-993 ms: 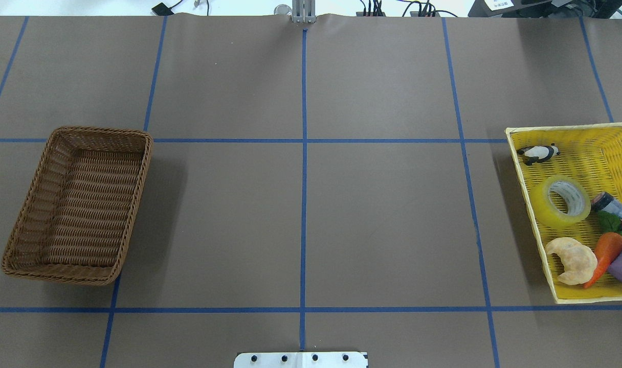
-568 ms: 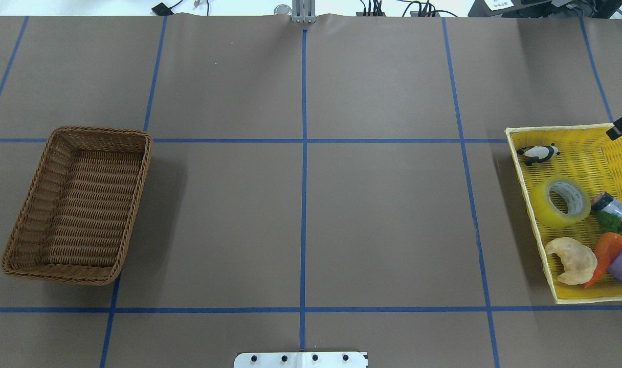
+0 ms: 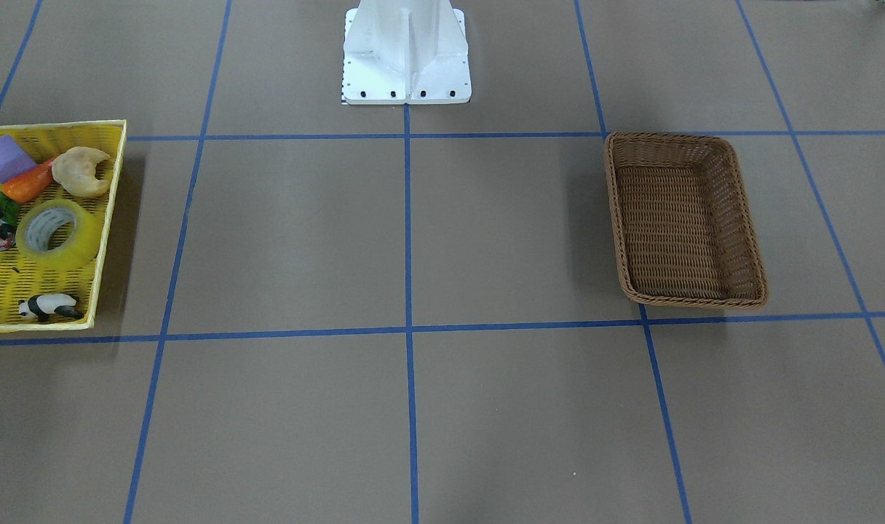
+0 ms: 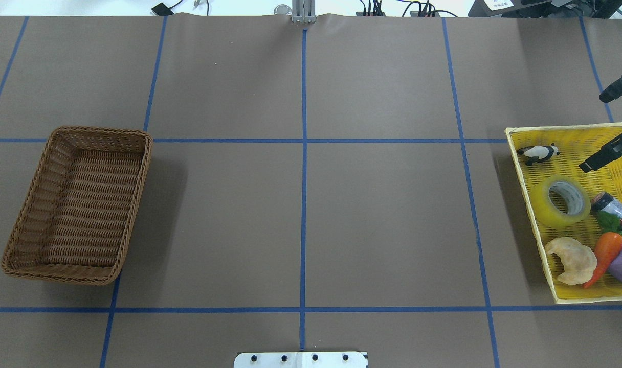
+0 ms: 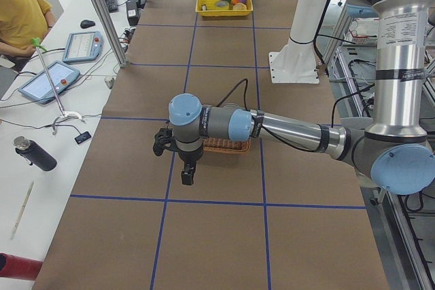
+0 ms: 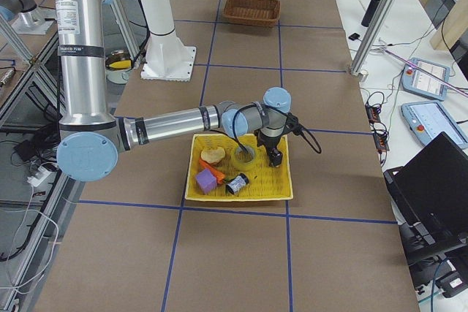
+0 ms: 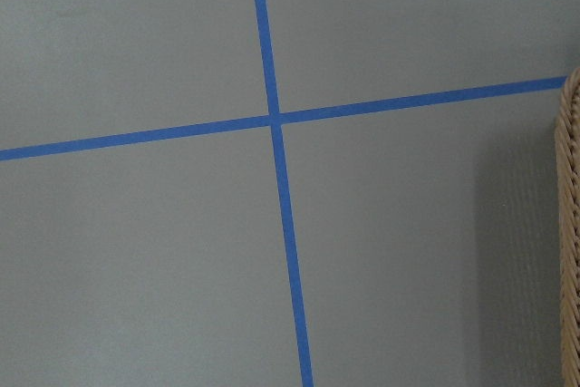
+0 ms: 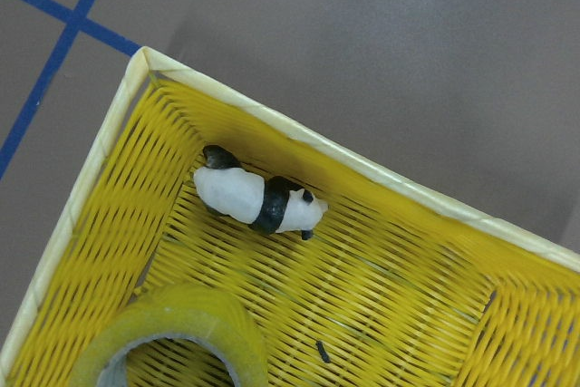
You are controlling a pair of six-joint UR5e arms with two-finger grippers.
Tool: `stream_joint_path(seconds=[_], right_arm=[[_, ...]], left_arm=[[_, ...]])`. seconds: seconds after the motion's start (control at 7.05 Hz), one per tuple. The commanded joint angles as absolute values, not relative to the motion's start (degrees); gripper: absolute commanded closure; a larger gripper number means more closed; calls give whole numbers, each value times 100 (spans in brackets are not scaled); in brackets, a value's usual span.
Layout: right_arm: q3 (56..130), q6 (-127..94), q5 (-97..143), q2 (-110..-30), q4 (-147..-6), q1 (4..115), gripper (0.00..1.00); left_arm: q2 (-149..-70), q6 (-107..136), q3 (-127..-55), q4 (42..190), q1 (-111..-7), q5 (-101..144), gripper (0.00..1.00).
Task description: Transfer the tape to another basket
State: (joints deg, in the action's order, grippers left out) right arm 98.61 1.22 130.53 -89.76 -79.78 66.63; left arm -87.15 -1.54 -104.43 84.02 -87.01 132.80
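Right gripper (image 4: 587,166) over yellow tray (image 4: 561,128), near tape (image 4: 549,207); jaws unclear.

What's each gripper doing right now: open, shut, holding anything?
Left gripper: holding nothing, but open or shut cannot be told; it shows only in the left side view.
Right gripper: open or shut unclear, holding nothing, above the yellow basket, near the tape.

The table (image 4: 382,230) is covered in brown paper, divided into large squares by blue tape lines (image 4: 304,204). A brown wicker basket (image 4: 81,197) sits on it at the far left, and a yellow basket (image 4: 572,137) at the far right. A white base plate (image 4: 301,359) rests at the near middle edge.
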Motion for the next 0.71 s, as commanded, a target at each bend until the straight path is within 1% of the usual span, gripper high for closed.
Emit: stream_joint_path(seconds=[0.0,0.28,0.43,0.57], right_arm=[[9800,114,13052,-9053,-7919,6382,1],[9660,123,13052,-9088,-7910,6223,8],[9485,123,13060,-9088,-7693,6170,10],[9109,114,13069,-9036,-7238,6083,15]], left_arm=[[-8701,-149,-10494,8402,-8701,13280,2],[-8701,-149,-10459,8402,-8701,13534,2],[-8701,-149,-10459,8402,-8701,13553,2],[-8701,-158,-10459,8402,-8701,13561,2]])
